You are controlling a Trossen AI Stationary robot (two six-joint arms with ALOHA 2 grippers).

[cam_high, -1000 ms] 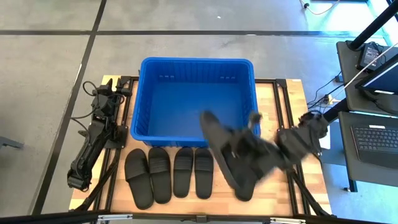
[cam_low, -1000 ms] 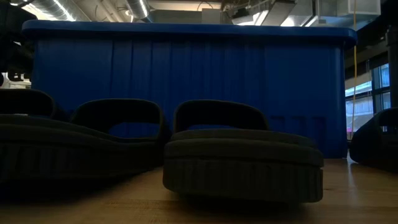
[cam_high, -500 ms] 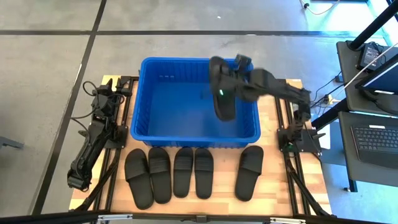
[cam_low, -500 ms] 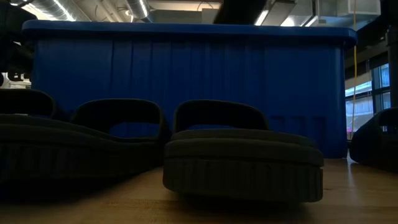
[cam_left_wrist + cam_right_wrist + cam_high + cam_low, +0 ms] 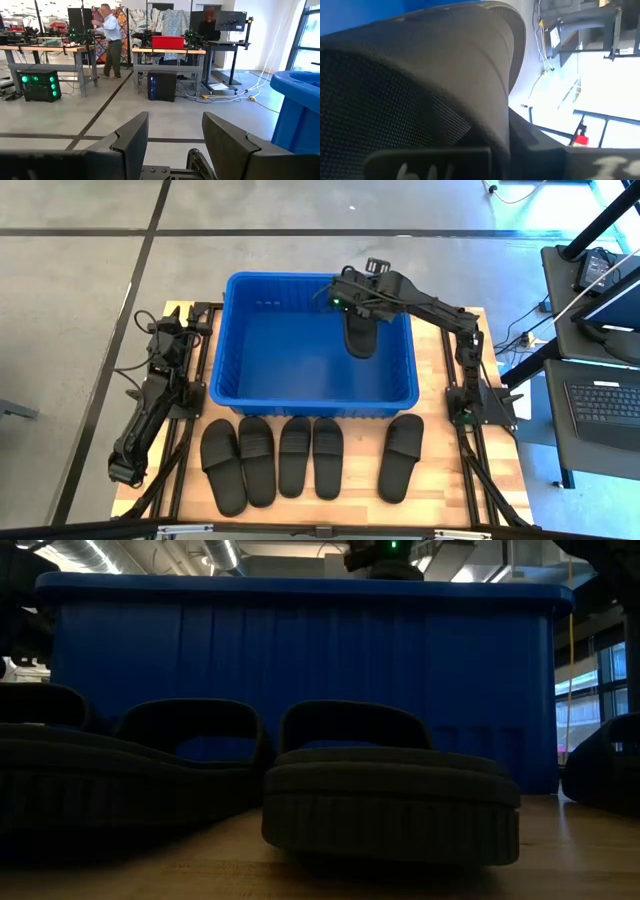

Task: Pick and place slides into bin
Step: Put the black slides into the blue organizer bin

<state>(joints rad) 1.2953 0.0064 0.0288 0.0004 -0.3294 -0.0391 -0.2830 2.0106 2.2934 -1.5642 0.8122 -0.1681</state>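
My right gripper reaches over the far right part of the blue bin and is shut on one black slide. That slide hangs down inside the bin's walls. Its mesh strap fills much of the right wrist view. Several more slides lie sole-down in a row on the wooden table in front of the bin, four at the left and one at the right. My left gripper stands open with nothing in it, parked at the table's left edge. My right gripper holds the slide at its upper end, coming from above and slanting down toward the table's left. The gripper itself hides the place of contact, and the wrist view shows the strap close against a finger. The slide hangs lengthwise below the fingers, over the bin's floor.
The bin's near wall stands tall behind the row of slides in the low view. The right arm's top shows above its rim. Bare wood lies between the fourth and fifth slides. A person walks in the room beyond the left side.
My right gripper has swung from over the table's near right part, across the bin's near rim, toward the far edge and somewhat left, sinking a little. The slide has gone with it, turned about, and now hangs inside the bin. The left arm has kept still.
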